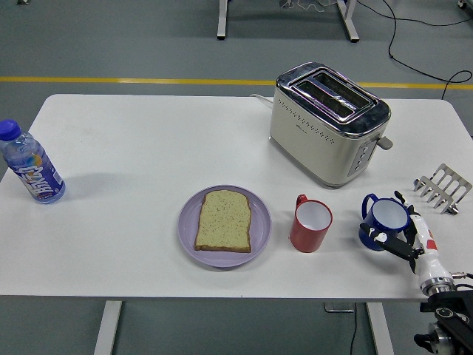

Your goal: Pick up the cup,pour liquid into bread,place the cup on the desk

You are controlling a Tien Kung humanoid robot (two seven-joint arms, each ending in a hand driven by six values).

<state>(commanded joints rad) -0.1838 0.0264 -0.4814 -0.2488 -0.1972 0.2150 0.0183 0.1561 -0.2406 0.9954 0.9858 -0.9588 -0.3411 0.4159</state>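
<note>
- The white desk fills most of the head view, its near edge running along the bottom and its metal legs showing beneath it.
- Behind the desk lies a grey floor crossed by a yellow line; black cables trail over the floor at the upper right, and the feet of another frame stand at the top.
- A blue cup with a white inside stands upright near the desk's right front edge, its handle turned to the left.
- The right hand comes up from the lower right corner; its fingers curl around the blue cup's near side and touch it, though the cup rests on the desk.
- A red cup stands upright just left of the blue one, apart from it.
- A slice of bread lies flat on a purple plate, just beside the red cup.
- A cream and chrome toaster sits behind the cups, slots empty.
- A small metal rack lies at the right edge.
- A water bottle with a blue cap stands at the far left, well apart from everything.
</note>
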